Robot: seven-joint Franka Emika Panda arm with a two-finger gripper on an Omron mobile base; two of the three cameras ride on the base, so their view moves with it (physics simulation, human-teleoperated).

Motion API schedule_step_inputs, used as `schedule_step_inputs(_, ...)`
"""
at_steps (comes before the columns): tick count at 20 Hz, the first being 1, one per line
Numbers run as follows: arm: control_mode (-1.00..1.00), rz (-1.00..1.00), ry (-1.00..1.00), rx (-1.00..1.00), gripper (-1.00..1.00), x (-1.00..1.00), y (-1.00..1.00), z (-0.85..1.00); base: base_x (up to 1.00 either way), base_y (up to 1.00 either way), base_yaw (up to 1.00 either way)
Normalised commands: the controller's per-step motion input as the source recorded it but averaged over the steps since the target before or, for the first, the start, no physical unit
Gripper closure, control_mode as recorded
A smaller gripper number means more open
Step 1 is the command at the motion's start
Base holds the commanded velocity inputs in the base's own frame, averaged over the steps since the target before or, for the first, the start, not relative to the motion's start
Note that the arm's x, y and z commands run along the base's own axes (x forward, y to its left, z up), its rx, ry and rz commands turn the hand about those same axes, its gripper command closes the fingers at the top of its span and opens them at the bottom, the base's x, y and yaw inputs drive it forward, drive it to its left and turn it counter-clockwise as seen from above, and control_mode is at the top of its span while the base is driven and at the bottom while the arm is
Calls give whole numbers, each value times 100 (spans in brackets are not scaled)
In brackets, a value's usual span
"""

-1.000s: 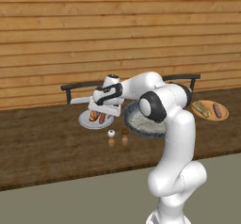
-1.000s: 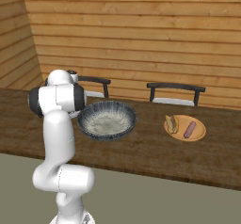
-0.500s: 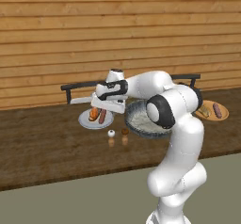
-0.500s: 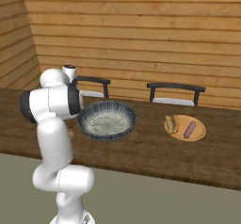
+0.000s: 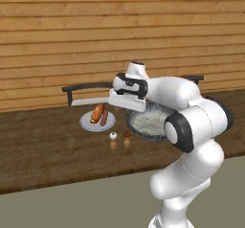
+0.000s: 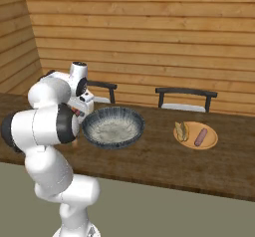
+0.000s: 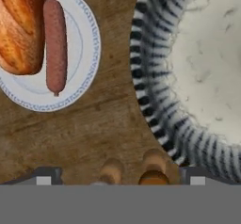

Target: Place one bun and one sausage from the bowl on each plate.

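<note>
Tool: jaws spread wide, holding nothing, touching nothing
Below it: bare bench between plate and bowl
Height: unclear, seemingly above the bench

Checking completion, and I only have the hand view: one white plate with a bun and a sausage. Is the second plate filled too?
Observer: Yes. The orange plate, on the other side of the bowl from yours, carries one bun and one sausage.
Operator: I only see part of the bowl. Anything left in it?
Observer: Nothing. The right base view shows its whole pale inside bare.
Operator: Where does the hand sit?
Observer: The gripper hangs above the table, over the gap between the bowl's rim and the white plate.
</note>
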Motion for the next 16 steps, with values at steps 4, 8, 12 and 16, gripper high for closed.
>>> schedule_step_inputs(4, -100, 0, 0, -18, -100, -36, -45, 27, 0, 0, 0)
schedule_step_inputs(8, -100, 0, 0, -16, -100, -41, -67, 53, 0, 0, 0)
schedule_step_inputs(12, -100, 7, 0, -3, -100, -93, -89, 42, 0, 0, 0)
schedule_step_inputs(16, -100, 11, 4, 0, -100, -100, -82, 31, 0, 0, 0)
